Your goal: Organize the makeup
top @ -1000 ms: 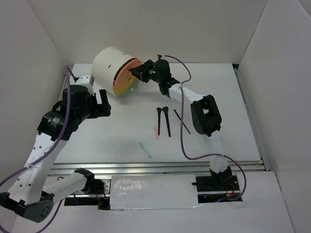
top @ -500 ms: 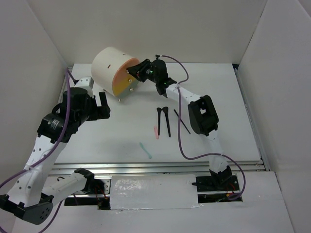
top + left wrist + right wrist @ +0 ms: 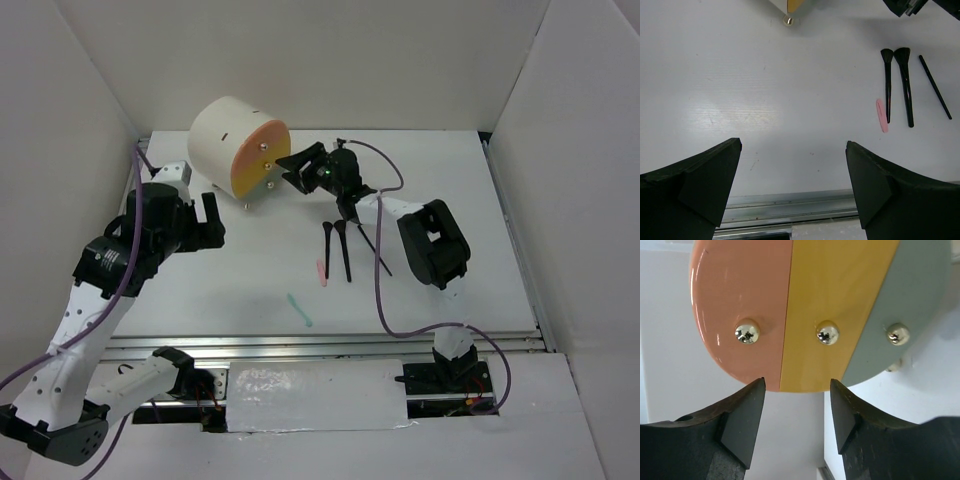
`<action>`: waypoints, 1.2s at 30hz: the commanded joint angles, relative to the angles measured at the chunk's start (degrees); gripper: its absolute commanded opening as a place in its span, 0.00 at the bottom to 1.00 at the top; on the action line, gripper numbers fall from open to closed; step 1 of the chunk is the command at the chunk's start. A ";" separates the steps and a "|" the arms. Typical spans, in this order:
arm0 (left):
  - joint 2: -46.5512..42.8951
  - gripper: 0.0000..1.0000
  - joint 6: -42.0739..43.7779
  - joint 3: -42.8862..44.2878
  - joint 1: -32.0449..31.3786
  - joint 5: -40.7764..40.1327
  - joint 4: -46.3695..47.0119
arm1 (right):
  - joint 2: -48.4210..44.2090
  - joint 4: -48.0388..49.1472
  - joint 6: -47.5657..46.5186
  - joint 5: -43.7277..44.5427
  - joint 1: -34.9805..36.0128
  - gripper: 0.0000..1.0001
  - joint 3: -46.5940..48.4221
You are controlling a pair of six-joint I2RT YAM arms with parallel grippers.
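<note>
Nothing organized yet, I judge: brushes (image 3: 344, 250) and sticks (image 3: 322, 272) lie loose on the tabletop (image 3: 450, 180). Left tool (image 3: 793, 170) and right tool (image 3: 797, 405) (facing the box (image 3: 225, 135)) gape empty

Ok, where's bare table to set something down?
Widest bare stretch: table right of the right arm. Another lies between the left pincer and the pink stick. Crowded: around the brushes, thin black stick and by the box.

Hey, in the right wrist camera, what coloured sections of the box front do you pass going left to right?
Salmon-pink section → yellow section → grey-blue section.
</note>
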 commanded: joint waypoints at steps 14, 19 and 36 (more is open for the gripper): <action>-3.21 1.00 -1.26 -1.09 0.16 1.39 -1.45 | 9.25 3.89 1.60 -8.79 -1.74 0.61 11.49; -4.27 0.99 -1.70 -2.23 0.16 1.30 -2.07 | 11.01 3.00 1.69 -9.22 -1.65 0.61 12.73; -3.75 0.99 -0.56 -3.37 0.08 1.39 -1.36 | 16.02 0.89 3.18 -10.72 -0.77 0.54 18.00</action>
